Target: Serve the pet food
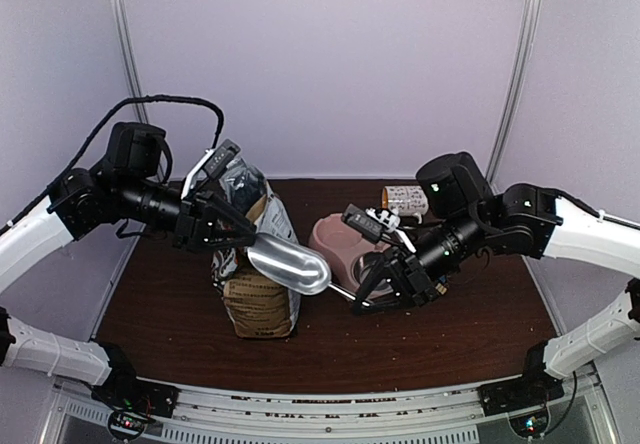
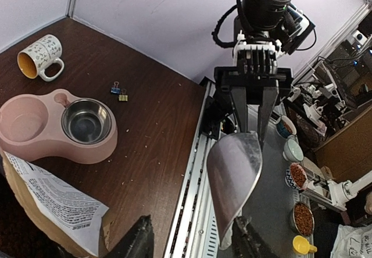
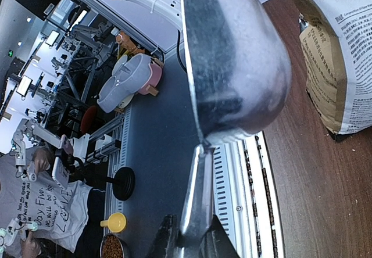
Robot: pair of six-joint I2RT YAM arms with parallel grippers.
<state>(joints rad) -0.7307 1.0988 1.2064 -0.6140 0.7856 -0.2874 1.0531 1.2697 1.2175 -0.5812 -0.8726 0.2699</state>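
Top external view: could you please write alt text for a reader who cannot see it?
The right pincer holds a metal scoop by its handle, the scoop's bowl reaching over to an upright printed bag where the left pincer is poised. Behind, on the dark wooden table, sit a pink double bowl and a mug.

On the table, the only pet food point(image 2: 152, 147) I can make out is a thin scatter of tiny pale crumbs. They lie loose on the dark wood point(image 2: 157, 95) just beside the pink double bowl point(image 2: 35, 139) and spread toward the near edge. Past that edge, off the table, two small dishes point(image 2: 301, 217) each hold a heap of reddish-brown pellets, though from here I can't tell whether that is the same food.
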